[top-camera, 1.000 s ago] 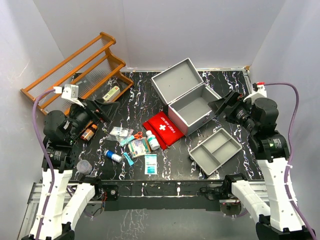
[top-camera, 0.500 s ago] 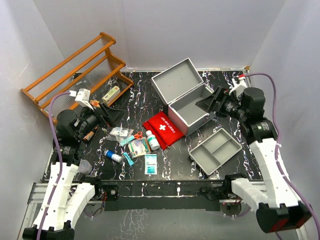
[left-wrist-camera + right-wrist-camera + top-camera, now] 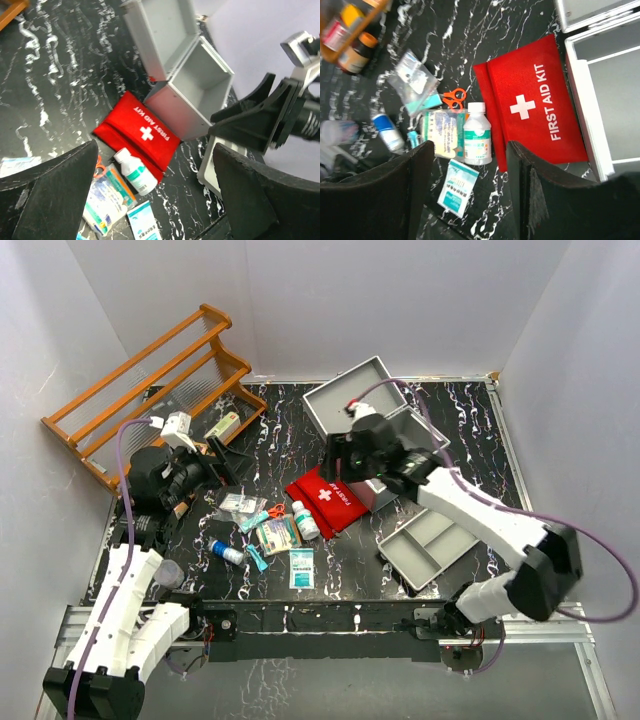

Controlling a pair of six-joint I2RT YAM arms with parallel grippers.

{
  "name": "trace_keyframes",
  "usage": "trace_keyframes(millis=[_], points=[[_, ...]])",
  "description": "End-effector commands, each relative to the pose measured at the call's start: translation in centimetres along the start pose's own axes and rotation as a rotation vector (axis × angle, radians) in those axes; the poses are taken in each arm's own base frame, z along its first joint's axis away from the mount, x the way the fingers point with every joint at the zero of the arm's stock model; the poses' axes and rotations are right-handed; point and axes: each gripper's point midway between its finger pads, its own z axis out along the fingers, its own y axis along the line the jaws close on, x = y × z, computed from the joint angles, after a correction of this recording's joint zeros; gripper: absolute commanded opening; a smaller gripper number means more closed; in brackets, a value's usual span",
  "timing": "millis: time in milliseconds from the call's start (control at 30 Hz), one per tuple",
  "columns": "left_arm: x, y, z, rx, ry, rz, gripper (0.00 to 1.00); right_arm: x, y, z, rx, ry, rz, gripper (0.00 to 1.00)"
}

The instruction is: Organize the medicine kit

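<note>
Right gripper, jaws spread and empty, has swung from the case's 3 o'clock to over the red pouch at its 8 o'clock, so packing is likely starting; left gripper also spread, empty.

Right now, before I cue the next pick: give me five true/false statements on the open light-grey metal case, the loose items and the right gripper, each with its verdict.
1. The light-grey metal case has its lid open. True.
2. The red fabric first-aid pouch lies inside the case. False: it lies on the black marbled table, against the case's outer wall.
3. The white plastic bottle lies next to the pouch. True.
4. The grey divided tray sits inside the case. False: it rests on the table, outside the case.
5. The right gripper holds the bottle. False: its fingers are apart and empty, above the bottle and pouch.
</note>
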Motion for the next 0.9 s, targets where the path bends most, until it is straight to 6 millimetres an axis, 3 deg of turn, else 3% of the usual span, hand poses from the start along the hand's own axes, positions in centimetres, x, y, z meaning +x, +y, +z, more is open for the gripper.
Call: trace_keyframes(millis=[0, 167, 333, 633, 867], points=[[-1.4, 1.9, 0.0, -0.139, -0.039, -0.027, 0.96, -1.4, 0.8, 2.7, 0.155, -0.097, -0.125, 0.55], [-1.3, 2.7, 0.6, -0.164, -0.046, -0.06, 0.96, 1.3, -1.3, 6.1, 0.278, -0.039, -0.208, 0.5], [-0.7, 3.2, 1.0, -0.179, -0.017, -0.082, 0.96, 3.6, -2.1, 8.5, 0.324, 0.032, -0.29, 0.54], [0.1, 4.4, 1.4, -0.226, -0.007, -0.115, 0.96, 7.0, -4.8, 11.8, 0.442, 0.17, -0.406, 0.58], [0.9, 4.7, 1.9, -0.218, 0.016, -0.136, 0.96, 8.5, -6.0, 12.8, 0.504, 0.227, -0.463, 0.57]])
